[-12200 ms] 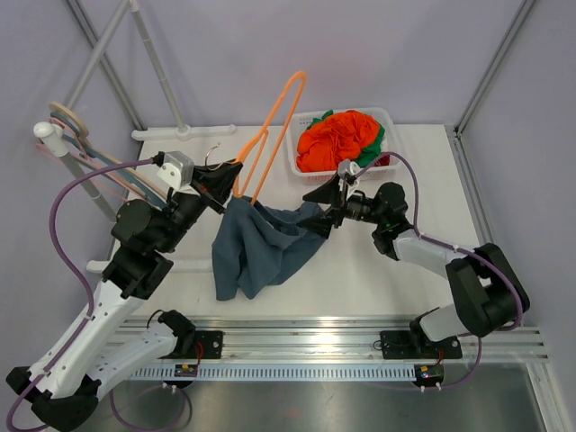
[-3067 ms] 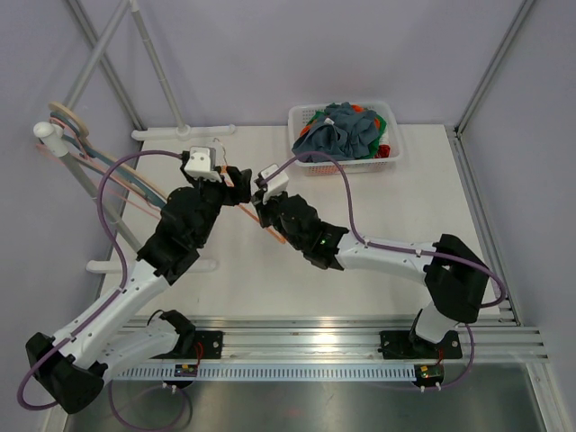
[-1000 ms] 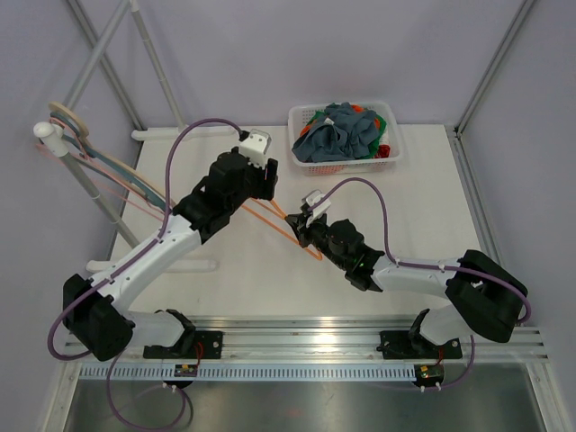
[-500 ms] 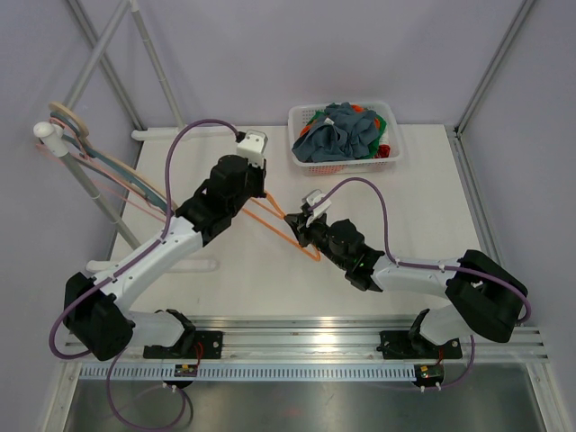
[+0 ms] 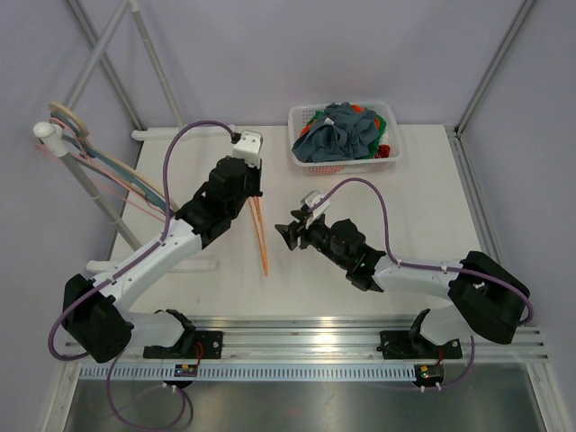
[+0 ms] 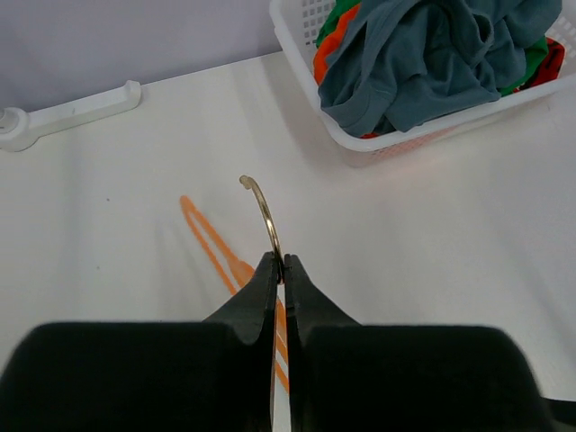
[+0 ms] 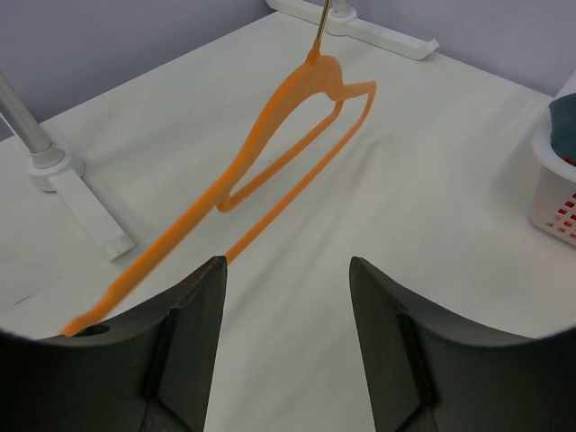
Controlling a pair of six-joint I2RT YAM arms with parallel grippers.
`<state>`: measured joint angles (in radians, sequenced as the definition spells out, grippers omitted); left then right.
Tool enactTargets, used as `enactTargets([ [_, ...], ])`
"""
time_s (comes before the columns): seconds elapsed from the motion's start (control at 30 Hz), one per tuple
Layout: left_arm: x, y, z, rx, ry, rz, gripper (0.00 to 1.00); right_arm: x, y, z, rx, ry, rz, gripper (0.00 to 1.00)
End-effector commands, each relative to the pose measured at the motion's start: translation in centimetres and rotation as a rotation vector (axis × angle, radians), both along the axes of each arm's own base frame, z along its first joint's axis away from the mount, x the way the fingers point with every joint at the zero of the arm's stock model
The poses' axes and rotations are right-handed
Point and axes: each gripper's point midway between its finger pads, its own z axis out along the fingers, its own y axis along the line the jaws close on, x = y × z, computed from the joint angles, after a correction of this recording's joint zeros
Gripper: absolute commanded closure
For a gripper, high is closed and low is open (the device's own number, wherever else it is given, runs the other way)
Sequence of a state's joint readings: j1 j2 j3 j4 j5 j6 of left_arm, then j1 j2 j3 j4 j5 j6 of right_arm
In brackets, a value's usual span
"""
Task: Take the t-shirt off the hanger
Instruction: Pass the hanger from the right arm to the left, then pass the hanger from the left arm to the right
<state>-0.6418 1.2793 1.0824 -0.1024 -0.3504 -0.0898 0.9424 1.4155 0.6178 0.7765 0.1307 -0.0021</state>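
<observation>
White basket (image 5: 360, 166) sits back-right on table (image 5: 423, 216), orange cloth (image 6: 329, 52) & green cloth (image 5: 383, 121) stuffed inside. Far left: spare hangers (image 5: 112, 171) hooked on rack peg (image 5: 45, 132). White foot bar (image 5: 180, 132) along back, left of basket. Metal rail (image 5: 315, 346) along near edge.

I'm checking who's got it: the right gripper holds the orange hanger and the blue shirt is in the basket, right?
No, the left gripper holds the orange hanger, by its hook, as the left wrist view shows. The blue shirt is in the basket.
</observation>
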Motion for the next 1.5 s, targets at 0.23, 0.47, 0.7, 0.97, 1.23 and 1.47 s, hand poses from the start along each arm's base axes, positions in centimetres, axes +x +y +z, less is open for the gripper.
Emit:
enactTargets([
  [0.23, 0.9, 2.7, 4.2, -0.02, -0.176, 0.141, 1.0, -2.2, 1.1, 2.6, 0.104, 0.059, 0.111, 0.27],
  [0.47, 1.5, 2.7, 3.5, -0.003, -0.163, 0.161, 1.0, -3.2, 3.3, 1.8, 0.141, 0.127, 0.093, 0.22],
  [0.7, 1.8, 3.2, 3.5, 0.008, -0.168, 0.193, 1.0, -5.4, 6.4, 1.5, 0.142, 0.134, 0.086, 0.19],
  [0.97, 2.0, 3.3, 3.2, 0.015, -0.162, 0.214, 1.0, -5.8, 7.9, 0.8, 0.139, 0.134, -0.098, 0.19],
  [1.23, 2.0, 3.4, 3.3, 0.014, -0.16, 0.219, 1.0, -6.5, 10.8, -0.1, 0.047, 0.082, -0.204, 0.21],
  [1.47, 1.8, 3.7, 3.6, 0.01, -0.167, 0.226, 1.0, -6.3, 10.7, -2.0, -0.012, 0.131, -0.247, 0.46],
])
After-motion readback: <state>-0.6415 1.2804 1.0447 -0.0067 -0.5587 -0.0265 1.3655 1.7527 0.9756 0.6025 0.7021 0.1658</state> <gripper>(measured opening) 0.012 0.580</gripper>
